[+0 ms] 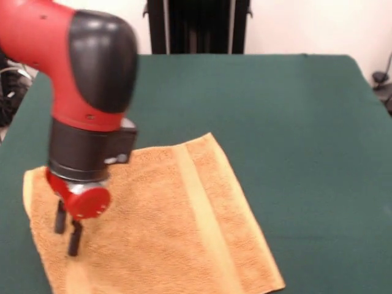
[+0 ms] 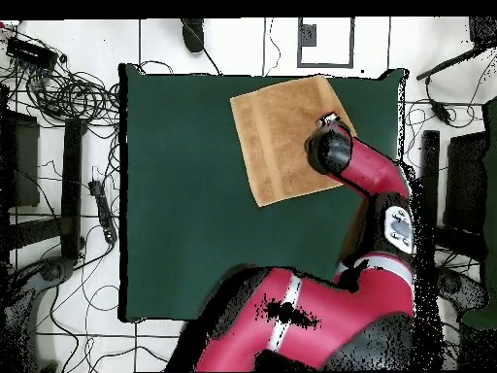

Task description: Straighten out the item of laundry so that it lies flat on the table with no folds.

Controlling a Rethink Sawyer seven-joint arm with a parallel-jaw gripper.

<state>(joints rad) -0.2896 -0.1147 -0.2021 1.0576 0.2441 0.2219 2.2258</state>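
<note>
Front view. Orange-tan towel [image 1: 165, 226] spread on the green table [image 1: 294, 122], lying toward the near left part of the cloth and running off the bottom edge of the picture. Surface mostly flat; one paler woven band [image 1: 202, 214] seen running from the far edge toward the near one, right of the towel's middle. Left border appears slightly raised or rolled — cannot be confirmed. Red and black arm [image 1: 79, 79] coming down over the towel's left part. Gripper [image 1: 67, 231] below a red round wrist piece, two dark fingers [image 1: 74, 237] pointing downward over the terry, standing a little apart with a narrow gap between them. Nothing pinched between them. Contact of the tips with the towel not determinable. Rest of the table bare green felt; dark stand visible behind the far edge.

Overhead view. Table [image 2: 194, 194] shown as a large dark green rectangle. Towel [image 2: 277, 136] near the top edge, right of centre, turned somewhat askew to the table's sides, its upper corner close to the table's edge. No distinct fold made out. Arm [image 2: 374, 180] reaching up from the base at the bottom, its black end lying over the towel's right side. Gripper hidden under the arm's end here — jaw position not readable from above. Cables [image 2: 68, 92] on the floor left of the table.
</note>
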